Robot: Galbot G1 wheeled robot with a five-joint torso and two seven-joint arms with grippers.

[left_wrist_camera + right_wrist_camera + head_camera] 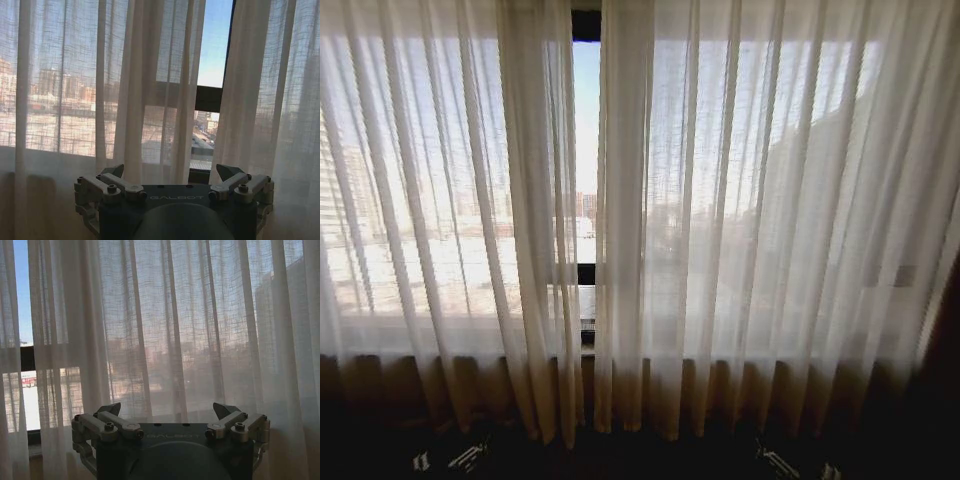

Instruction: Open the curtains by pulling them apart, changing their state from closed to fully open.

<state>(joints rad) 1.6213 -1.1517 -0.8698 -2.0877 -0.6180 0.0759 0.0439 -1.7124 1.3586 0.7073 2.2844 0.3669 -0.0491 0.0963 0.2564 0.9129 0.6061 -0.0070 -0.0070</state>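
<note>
Two sheer cream curtains hang nearly closed across the window, the left panel point(440, 200) and the right panel point(770, 200), with a narrow gap between them showing sky. My left gripper point(170, 170) is open and empty, a short way back from the left panel's inner edge point(145, 90) and the gap. On the other side, my right gripper point(167, 407) is open with nothing held, facing the right panel point(190, 330) without touching it. Both grippers sit low and dim at the head view's bottom edge, the left one point(460, 458) and the right one point(790, 462).
Dark window frame bars point(586, 25) cross the gap, with a horizontal bar point(209, 97) at mid height. The curtain hems bunch tan over a dark sill or floor point(640, 450). City buildings show through the fabric.
</note>
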